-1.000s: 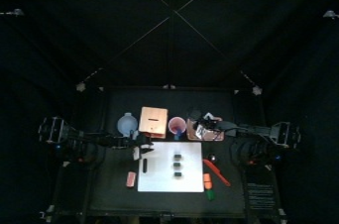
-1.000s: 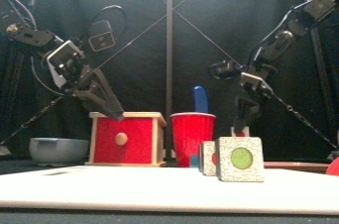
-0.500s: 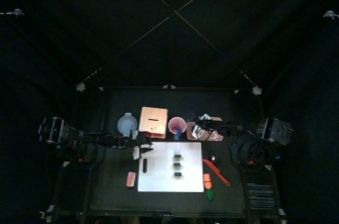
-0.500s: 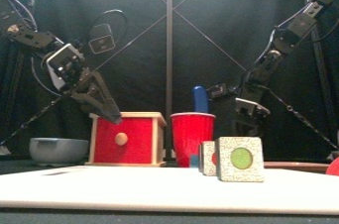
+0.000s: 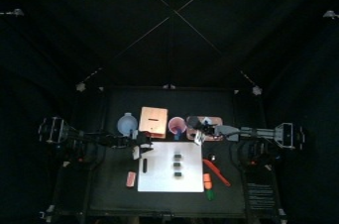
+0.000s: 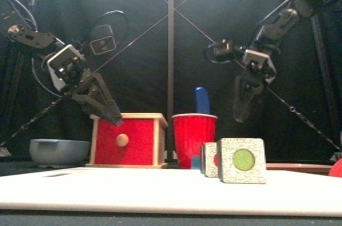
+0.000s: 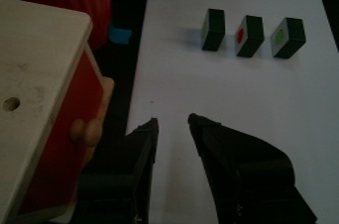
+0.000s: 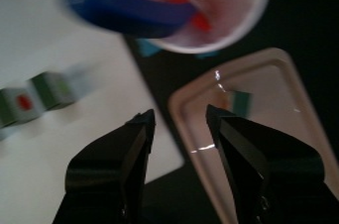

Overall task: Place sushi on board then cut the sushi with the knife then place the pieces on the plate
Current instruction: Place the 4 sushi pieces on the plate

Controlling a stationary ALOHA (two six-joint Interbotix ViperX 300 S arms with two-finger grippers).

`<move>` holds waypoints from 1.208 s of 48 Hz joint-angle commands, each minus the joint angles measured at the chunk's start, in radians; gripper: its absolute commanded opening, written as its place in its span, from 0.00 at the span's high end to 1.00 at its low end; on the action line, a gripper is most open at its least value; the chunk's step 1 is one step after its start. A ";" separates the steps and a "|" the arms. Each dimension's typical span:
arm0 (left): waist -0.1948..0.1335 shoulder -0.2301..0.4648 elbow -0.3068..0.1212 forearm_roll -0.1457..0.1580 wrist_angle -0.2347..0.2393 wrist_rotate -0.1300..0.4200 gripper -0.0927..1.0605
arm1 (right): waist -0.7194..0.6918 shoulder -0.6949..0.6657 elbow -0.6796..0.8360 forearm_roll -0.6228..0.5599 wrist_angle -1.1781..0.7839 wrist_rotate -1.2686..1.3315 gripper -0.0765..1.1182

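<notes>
Now hovering right fingers (image 8: pixel 126 154), spread and empty, by pink tray for sushi on board; left fingers (image 7: pixel 239 159), narrowly parted, empty, over board (image 7: pixel 225 84), ready to steady sushi (image 7: pixel 245 33).

Black table (image 5: pixel 113 203), direct contents.
White cutting board (image 5: pixel 185 183) centre-front; behind it, left to right: blue-grey bowl (image 5: pixel 127 124), wooden box (image 5: pixel 154 119), red cup (image 5: pixel 177 124), pink tray (image 8: pixel 265 109).

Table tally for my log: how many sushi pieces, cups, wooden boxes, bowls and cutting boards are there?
Sushi pieces: 4
Red cup: 1
Wooden box: 1
Blue-grey bowl: 1
White cutting board: 1
Total: 8
</notes>
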 commanded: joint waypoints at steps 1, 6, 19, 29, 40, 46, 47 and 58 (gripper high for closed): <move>0.002 -0.011 -0.021 -0.002 -0.003 -0.002 0.29 | 0.060 0.009 -0.029 0.008 -0.052 0.000 0.25; 0.002 -0.009 -0.021 -0.008 -0.003 -0.002 0.29 | 0.101 0.044 -0.025 0.006 -0.120 -0.002 0.25; 0.002 -0.011 -0.021 -0.011 -0.003 0.000 0.29 | 0.130 0.167 -0.051 -0.005 -0.192 -0.009 0.25; 0.002 -0.011 -0.020 -0.012 -0.003 0.000 0.29 | 0.135 0.241 -0.087 -0.017 -0.210 -0.008 0.25; -0.002 -0.011 -0.017 -0.011 -0.003 0.000 0.29 | 0.130 0.301 -0.115 -0.015 -0.210 -0.009 0.25; -0.003 -0.011 -0.017 -0.012 -0.003 0.000 0.29 | 0.130 0.333 -0.129 -0.029 -0.210 -0.011 0.27; -0.003 -0.011 -0.017 -0.011 -0.003 0.000 0.29 | 0.130 0.337 -0.130 -0.034 -0.209 -0.009 0.27; -0.005 -0.011 -0.017 -0.011 -0.003 0.000 0.29 | 0.130 0.347 -0.130 -0.049 -0.199 0.000 0.42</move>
